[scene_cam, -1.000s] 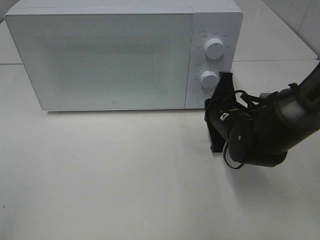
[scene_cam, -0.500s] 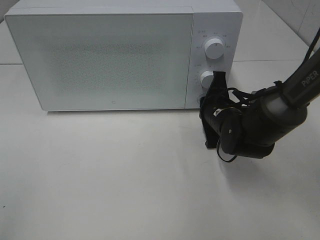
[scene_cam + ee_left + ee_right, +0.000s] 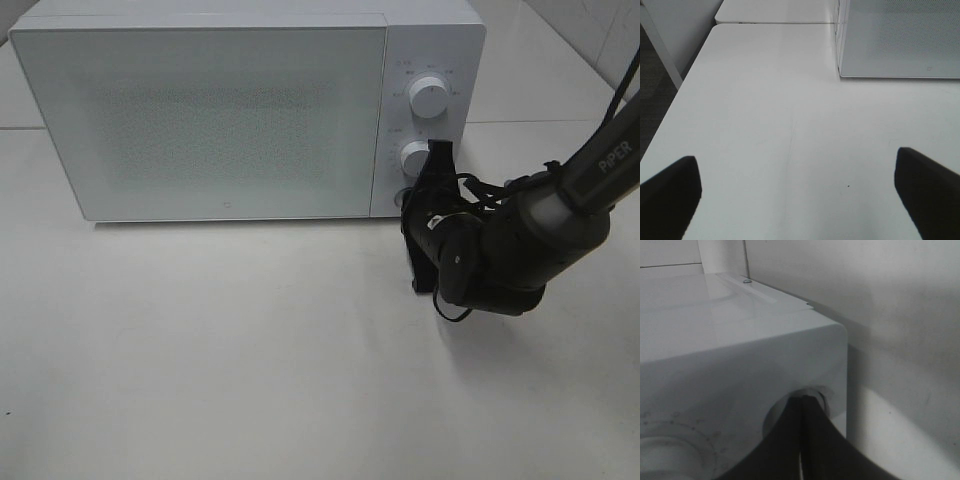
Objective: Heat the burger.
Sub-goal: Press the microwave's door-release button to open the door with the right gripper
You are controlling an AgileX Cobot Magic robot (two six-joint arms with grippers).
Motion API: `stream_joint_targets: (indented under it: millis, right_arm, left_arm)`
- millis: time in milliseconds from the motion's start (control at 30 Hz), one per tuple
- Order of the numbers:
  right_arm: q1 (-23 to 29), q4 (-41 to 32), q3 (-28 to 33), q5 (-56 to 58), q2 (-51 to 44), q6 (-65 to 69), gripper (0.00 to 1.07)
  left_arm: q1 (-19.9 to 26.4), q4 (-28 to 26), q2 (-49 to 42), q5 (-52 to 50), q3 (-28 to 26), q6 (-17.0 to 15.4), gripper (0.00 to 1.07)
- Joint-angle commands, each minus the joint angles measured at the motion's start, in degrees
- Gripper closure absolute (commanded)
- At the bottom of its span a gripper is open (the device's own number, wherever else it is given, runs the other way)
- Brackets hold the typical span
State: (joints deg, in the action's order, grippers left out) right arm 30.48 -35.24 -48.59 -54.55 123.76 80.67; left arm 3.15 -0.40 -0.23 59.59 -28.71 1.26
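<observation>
The burger is out of view. The white microwave (image 3: 220, 120) stands at the back of the table with its door closed. My right gripper (image 3: 408, 198) is shut, its two black fingers pressed together with nothing between them. Their tips rest against the round button (image 3: 401, 199) at the bottom of the control panel. In the right wrist view the shut gripper (image 3: 802, 401) meets that button's round recess (image 3: 816, 391). My left gripper (image 3: 797, 192) stands open over bare white tabletop and does not show in the exterior view.
Two white dials (image 3: 429, 98) (image 3: 417, 157) sit above the button on the panel. The left wrist view shows the microwave's door corner (image 3: 900, 45), the table's edge (image 3: 675, 100) and dark floor beyond it. White tabletop (image 3: 250, 350) stretches in front of the microwave.
My right gripper has moved left and in towards the microwave's bottom button, then held there. The door stays closed.
</observation>
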Motion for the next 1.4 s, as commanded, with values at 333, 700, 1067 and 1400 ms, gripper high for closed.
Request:
stream_joint_targets:
  millis: [333,700,1067,1400]
  right_arm:
    - [-2.46,0.63,-7.51,-10.03,1.32,-3.72,1.07]
    - [-2.46,0.46,-8.94,-5.96,1.55,-4.18,1.07]
    - [-2.29,0.46,-8.82,0.06,0.34,-4.18,1.07]
    - [-0.63,-1.26,-8.77,3.21,-0.17,-4.18,1.07]
  left_arm:
    - [0.29,-0.17,-1.15,-0.52,-0.17,0.06,0.04]
    - [0.29,-0.17,-1.15,-0.52,-0.17,0.06,0.04]
    - [0.29,-0.17,-1.15,-0.52,-0.17,0.06,0.04]
    - [0.29,-0.17,-1.15,-0.52,-0.17,0.06,0.04]
